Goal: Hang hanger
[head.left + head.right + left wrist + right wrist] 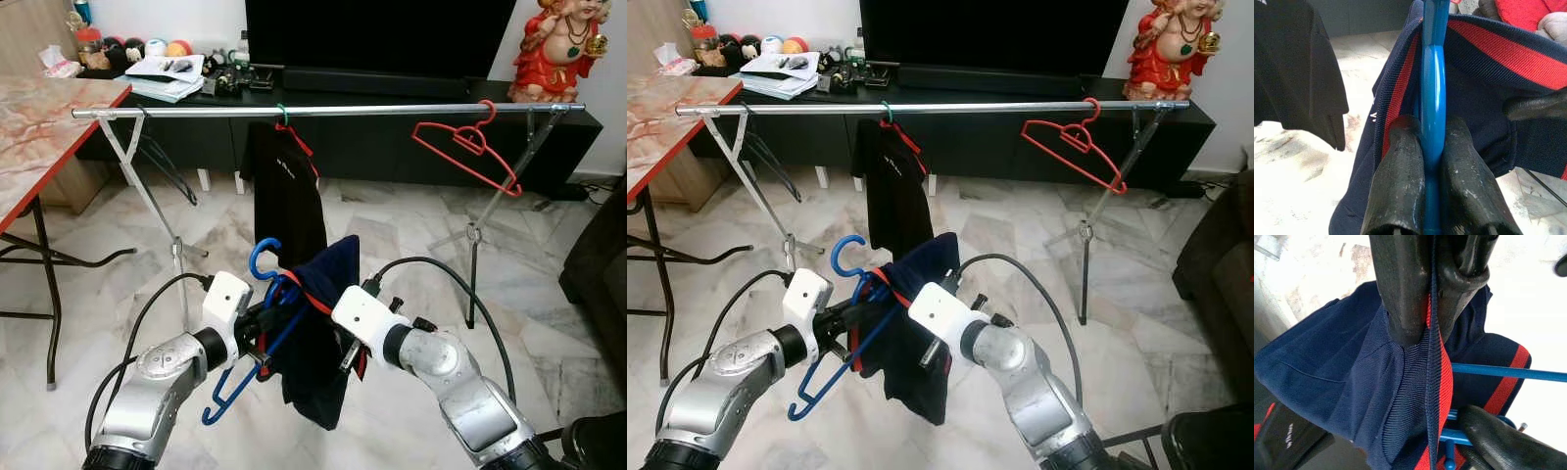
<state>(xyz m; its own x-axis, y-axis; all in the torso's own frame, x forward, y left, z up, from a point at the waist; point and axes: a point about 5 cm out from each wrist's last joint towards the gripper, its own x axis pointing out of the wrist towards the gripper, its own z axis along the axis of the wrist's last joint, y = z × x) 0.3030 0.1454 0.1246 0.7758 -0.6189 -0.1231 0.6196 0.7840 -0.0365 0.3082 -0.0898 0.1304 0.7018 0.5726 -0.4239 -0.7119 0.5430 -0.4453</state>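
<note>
I hold a blue plastic hanger low in front of me, with a navy garment with red stripes draped on it. My left gripper is shut on the blue hanger's bar. My right gripper is shut on the garment's navy and red edge. Ahead stands a silver rail on crossed legs. On it hang a black shirt on a green-hooked hanger and an empty red hanger.
A marble-topped table stands at my left. A black TV cabinet runs behind the rail, with clutter at its left end and a red statue at its right. A dark wire hanger hangs at the rail's left end.
</note>
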